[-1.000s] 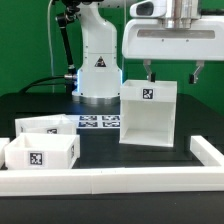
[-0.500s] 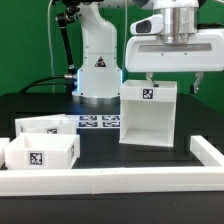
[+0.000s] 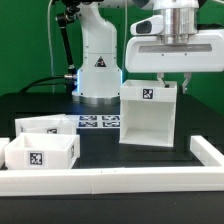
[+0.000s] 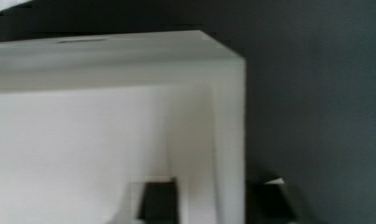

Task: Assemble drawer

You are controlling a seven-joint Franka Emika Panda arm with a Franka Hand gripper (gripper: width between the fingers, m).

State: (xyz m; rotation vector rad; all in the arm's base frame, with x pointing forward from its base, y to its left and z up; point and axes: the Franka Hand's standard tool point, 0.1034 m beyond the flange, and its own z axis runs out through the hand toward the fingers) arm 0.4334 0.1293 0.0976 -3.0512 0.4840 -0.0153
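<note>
The wrist view cuts off most of the tall white plastic boxy case [image 4: 96, 110]. The hand [image 4: 215, 192] straddles one wall of it, fingers moderately apart; contact is unclear.

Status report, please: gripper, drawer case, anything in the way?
Gripper open, fingertips straddling one side wall of the tall case. Case upright. Tray boxes sit apart, not obstructing.
</note>
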